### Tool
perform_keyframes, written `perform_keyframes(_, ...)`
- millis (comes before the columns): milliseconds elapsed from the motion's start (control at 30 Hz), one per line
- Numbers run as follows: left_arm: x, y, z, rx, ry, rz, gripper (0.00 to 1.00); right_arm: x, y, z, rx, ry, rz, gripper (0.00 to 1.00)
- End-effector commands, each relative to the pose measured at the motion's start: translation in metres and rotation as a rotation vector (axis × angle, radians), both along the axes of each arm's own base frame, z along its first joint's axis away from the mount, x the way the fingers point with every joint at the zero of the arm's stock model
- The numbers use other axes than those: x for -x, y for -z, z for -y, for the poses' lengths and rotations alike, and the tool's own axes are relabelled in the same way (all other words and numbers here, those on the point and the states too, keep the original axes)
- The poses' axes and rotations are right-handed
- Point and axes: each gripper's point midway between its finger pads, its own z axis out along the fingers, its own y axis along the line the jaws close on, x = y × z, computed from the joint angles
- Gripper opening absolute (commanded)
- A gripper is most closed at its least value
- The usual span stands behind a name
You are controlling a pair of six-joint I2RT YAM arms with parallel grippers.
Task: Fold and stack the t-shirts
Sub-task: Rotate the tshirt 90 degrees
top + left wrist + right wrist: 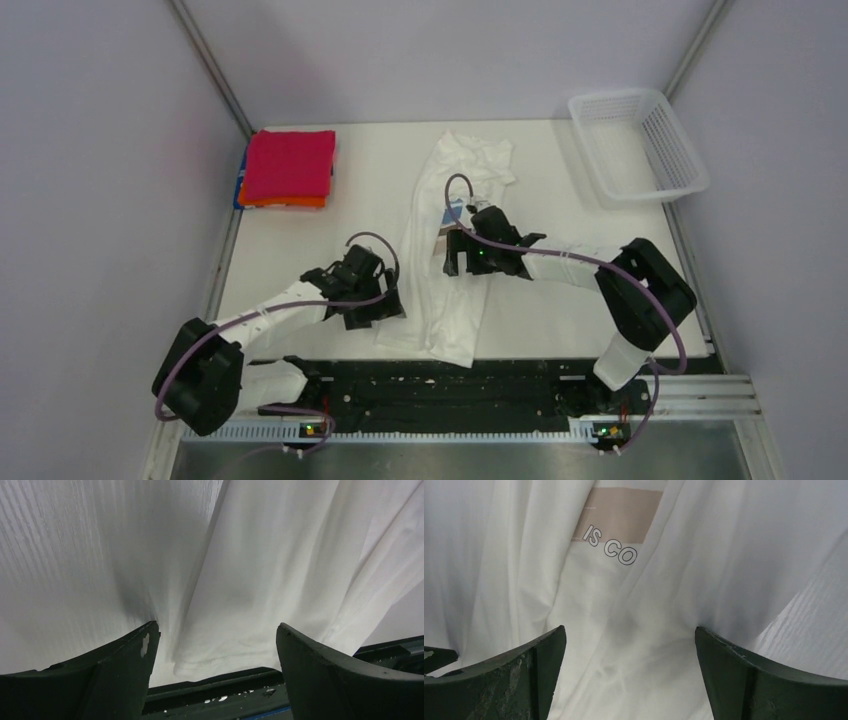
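Observation:
A white t-shirt (447, 250) lies crumpled lengthwise down the middle of the table, its hem at the near edge. A beige print patch with letters (616, 522) shows on it. My left gripper (385, 300) is open at the shirt's left edge near the hem, jaws wide over white cloth (250, 580). My right gripper (462, 255) is open over the shirt's middle, jaws wide above the cloth (634, 630). A folded stack sits at the back left: crimson shirt (290, 165) on top, orange (285, 202) beneath, blue (240, 180) showing at the left edge.
A white plastic mesh basket (637, 145) stands at the back right corner. A black rail (450, 385) runs along the table's near edge; it also shows in the left wrist view (220, 690). Grey walls close in the left and right sides.

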Motion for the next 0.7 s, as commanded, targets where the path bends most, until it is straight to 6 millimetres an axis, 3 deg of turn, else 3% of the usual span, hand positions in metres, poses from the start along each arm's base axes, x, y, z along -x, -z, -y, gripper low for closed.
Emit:
perform_keyframes(0,0.016,-0.007,0.007,0.087,0.017,-0.017,0.90,-0.015,0.007,0.038,0.115,0.086,0.018,0.99)
perform_keyframes(133,0.026,-0.009,0.012,0.137,0.053,-0.024,0.89,-0.035,0.005,0.068,0.103,0.164,0.013,0.99)
perform_keyframes(200,0.025,-0.013,0.019,0.165,0.074,-0.013,0.85,-0.042,-0.004,0.074,0.095,0.174,0.043,0.99)
perform_keyframes(367,0.025,-0.034,0.060,0.274,0.186,0.072,0.84,-0.046,-0.059,0.065,-0.004,0.154,0.149,0.99)
perform_keyframes(500,0.027,-0.032,0.084,0.274,0.225,0.069,0.80,-0.027,-0.087,0.078,-0.065,0.236,0.171,0.99)
perform_keyframes(567,0.031,-0.026,0.092,0.244,0.235,0.046,0.77,-0.010,-0.085,0.096,-0.048,0.305,0.147,0.99)
perform_keyframes(667,0.038,-0.014,0.101,0.202,0.237,0.011,0.74,0.027,-0.068,0.124,-0.001,0.376,0.076,0.99)
